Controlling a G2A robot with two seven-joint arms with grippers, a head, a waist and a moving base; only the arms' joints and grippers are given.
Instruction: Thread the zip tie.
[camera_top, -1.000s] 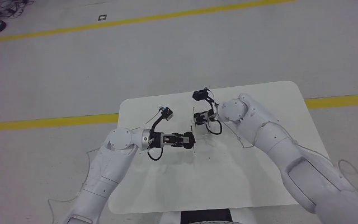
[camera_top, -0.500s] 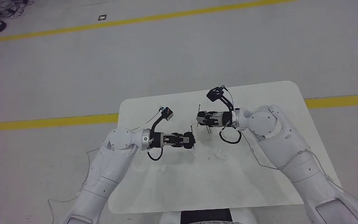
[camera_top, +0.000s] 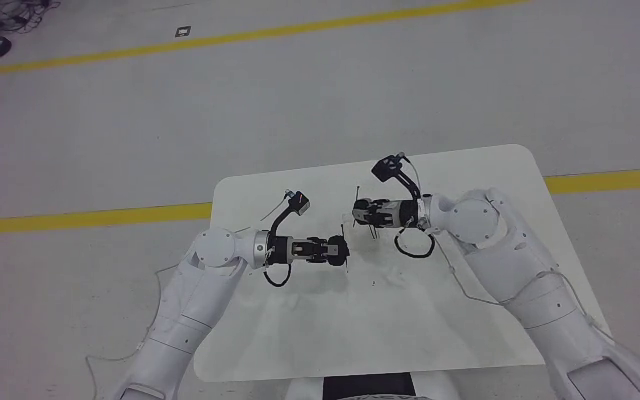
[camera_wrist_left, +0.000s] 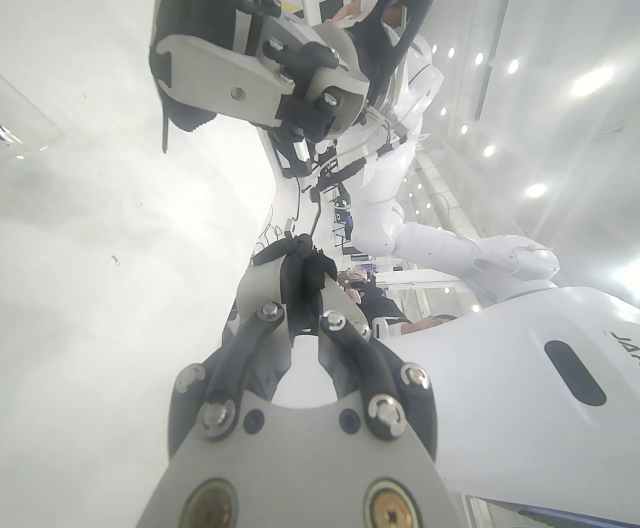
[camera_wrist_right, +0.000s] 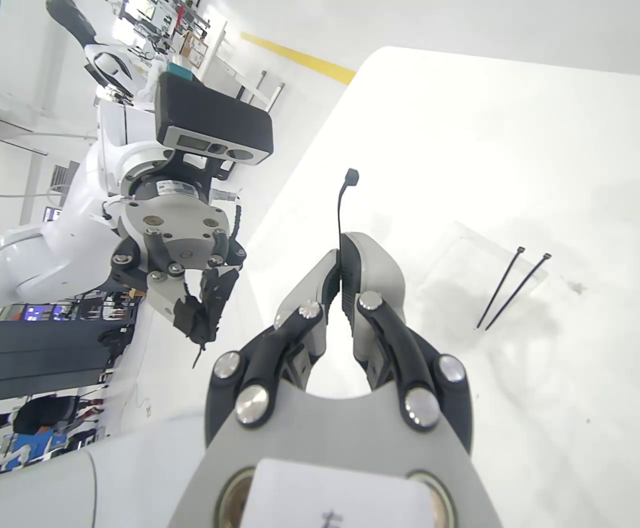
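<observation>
My right gripper (camera_wrist_right: 341, 265) is shut on a black zip tie (camera_wrist_right: 341, 210); the tie's square head (camera_wrist_right: 351, 176) sticks out past the fingertips. In the top view this gripper (camera_top: 358, 212) hangs over the middle of the white table (camera_top: 450, 330). Just in front of it my left gripper (camera_top: 343, 250) faces it, a short gap apart. The left gripper (camera_wrist_left: 302, 260) is shut on a thin black strap (camera_wrist_left: 316, 217), and a pointed tail (camera_wrist_right: 198, 356) pokes out below its fingers. I cannot tell whether both hold the same tie.
Two spare black zip ties (camera_wrist_right: 509, 290) lie side by side on a clear sheet (camera_wrist_right: 450, 270) on the table beyond the right gripper. A yellow floor line (camera_top: 100, 217) runs behind the table.
The right arm's elbow has swung outward and its wrist has turned, while its gripper stayed in nearly the same spot. The left arm has not moved.
</observation>
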